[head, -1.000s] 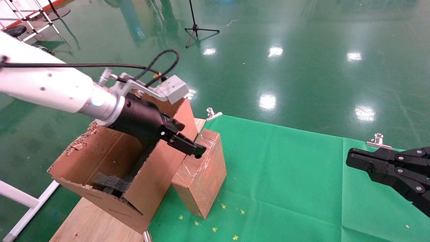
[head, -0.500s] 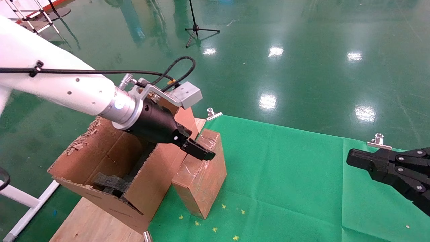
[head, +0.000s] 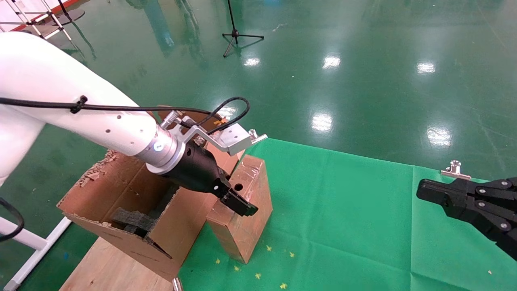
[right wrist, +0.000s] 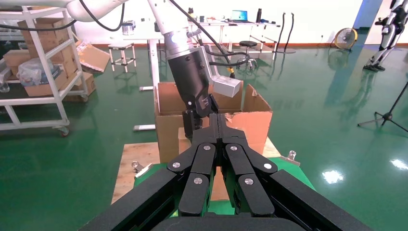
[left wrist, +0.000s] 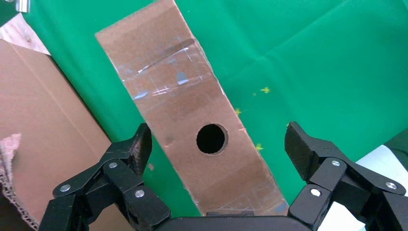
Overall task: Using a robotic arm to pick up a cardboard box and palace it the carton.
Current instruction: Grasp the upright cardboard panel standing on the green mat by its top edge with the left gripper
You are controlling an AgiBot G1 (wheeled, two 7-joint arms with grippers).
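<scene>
The cardboard box (head: 247,231) is reddish-brown and taped, and stands on the green cloth against the carton's side. Its round hole (left wrist: 211,139) faces up. The left arm's gripper (head: 237,201) is low over the box's near end. In the left wrist view this gripper (left wrist: 219,143) is open, with one finger (left wrist: 138,146) on each long side of the box (left wrist: 178,96), apart from it. The carton (head: 177,230) with upright flaps and black foam (head: 133,220) is to the left. The right gripper (head: 428,193) is parked at the right, shut and empty (right wrist: 217,118).
A green cloth (head: 343,210) covers the table and is held by metal clips (head: 256,136) (head: 455,169). The carton rests on a wooden board (head: 109,262). A tripod stand (head: 236,34) is on the green floor far behind.
The left gripper has come down and toward the box's near end. It now straddles the box top, and the hole shows behind it. The box, carton and right arm have not moved.
</scene>
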